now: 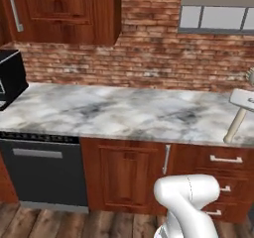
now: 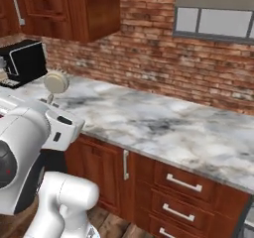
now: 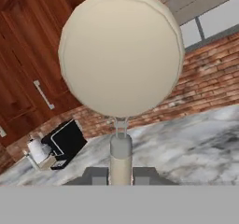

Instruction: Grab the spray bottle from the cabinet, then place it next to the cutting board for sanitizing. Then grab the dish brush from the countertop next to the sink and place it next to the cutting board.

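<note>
We face a long white marble countertop with grey veining (image 1: 124, 110), running under a red brick wall (image 1: 149, 48) with a grey-framed window (image 1: 218, 16) at the upper right. Above the counter's left end hangs the reddish-brown wooden wall cabinet (image 1: 64, 11), its door shut, with a long silver bar handle (image 1: 15, 9) near its left edge. Below the slab we see a dark dishwasher front (image 1: 44, 170), a brown cabinet door and low drawers with short silver handles (image 2: 183, 182). A black boxy coffee machine (image 2: 25, 61) stands on the counter's left end, near the wall.

Our white arm (image 2: 30, 148) rises in the foreground. In the hand view our gripper (image 3: 121, 176) is clamped on the thin straight handle of the small cream-beige dish brush (image 3: 120, 55), the two dark fingertips (image 3: 95, 175) pressed against either side of it, and the round head stands up close before the camera. The brush is held in the air above the countertop; in the right base view its round head (image 2: 55, 82) shows beside the coffee machine, and in the left base view its handle (image 1: 236, 125) slants at the right edge.
</note>
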Robot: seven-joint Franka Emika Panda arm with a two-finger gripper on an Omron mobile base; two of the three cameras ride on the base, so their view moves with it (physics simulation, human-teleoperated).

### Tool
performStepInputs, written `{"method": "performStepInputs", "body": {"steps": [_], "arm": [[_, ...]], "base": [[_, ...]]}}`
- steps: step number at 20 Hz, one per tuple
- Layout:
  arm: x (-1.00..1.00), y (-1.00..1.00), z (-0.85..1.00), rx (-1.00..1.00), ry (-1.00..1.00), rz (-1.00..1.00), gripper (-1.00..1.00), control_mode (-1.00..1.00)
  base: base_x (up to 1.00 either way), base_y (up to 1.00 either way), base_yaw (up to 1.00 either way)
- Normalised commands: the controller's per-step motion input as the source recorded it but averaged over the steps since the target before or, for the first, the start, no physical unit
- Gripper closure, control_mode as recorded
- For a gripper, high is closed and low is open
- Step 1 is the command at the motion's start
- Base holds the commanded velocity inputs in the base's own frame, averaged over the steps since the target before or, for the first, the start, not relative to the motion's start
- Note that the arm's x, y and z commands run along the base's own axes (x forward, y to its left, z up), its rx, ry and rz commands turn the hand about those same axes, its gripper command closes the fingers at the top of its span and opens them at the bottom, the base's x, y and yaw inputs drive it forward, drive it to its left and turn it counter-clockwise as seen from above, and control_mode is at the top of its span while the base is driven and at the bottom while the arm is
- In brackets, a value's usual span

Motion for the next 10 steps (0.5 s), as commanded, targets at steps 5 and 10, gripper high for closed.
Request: {"method": "performStepInputs", "body": {"steps": [5, 10], "arm": [[0.0, 0.0, 0.0, 0.0, 0.0, 0.0, 1.0, 1.0], [0.0, 0.0, 0.0, 0.0, 0.0, 0.0, 1.0, 1.0]], "base": [[0.36, 0.98, -0.44], [-0.4, 1.0, -0.01]]}}
